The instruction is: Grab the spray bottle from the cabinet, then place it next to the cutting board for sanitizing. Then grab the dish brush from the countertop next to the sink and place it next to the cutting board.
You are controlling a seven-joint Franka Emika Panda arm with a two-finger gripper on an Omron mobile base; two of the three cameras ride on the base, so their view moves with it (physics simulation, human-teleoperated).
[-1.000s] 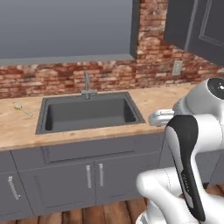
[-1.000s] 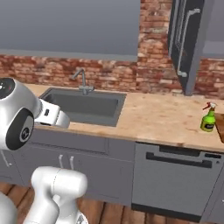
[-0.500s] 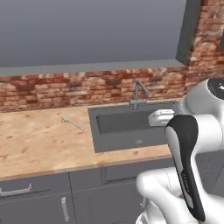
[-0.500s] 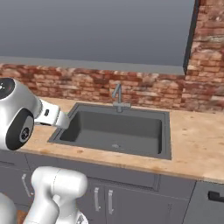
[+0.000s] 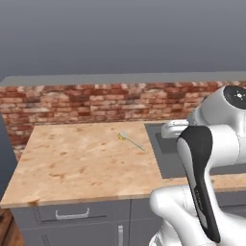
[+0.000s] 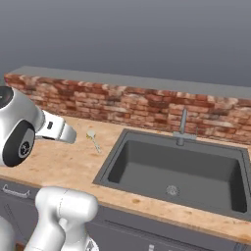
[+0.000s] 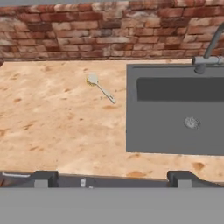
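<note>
I am on the second half of the job: fetching the dish brush [image 7: 100, 87]. It lies flat on the counter [image 5: 81, 163], off the sink's [image 6: 176, 171] side rim and away from the faucet [image 6: 182, 128], on the open stretch left of the basin, its round head toward the bricks and its pale handle slanting toward the sink. My pincer [image 7: 113, 178] is spread wide with nothing between its tips, and it hangs back above the counter's near edge, well short of the brush. Neither the spray bottle nor the cutting board is before me, so I judge that the bottle is already dealt with. Next I must reach forward and down, turn my wrist so the tips straddle the thin handle, and close.
</note>
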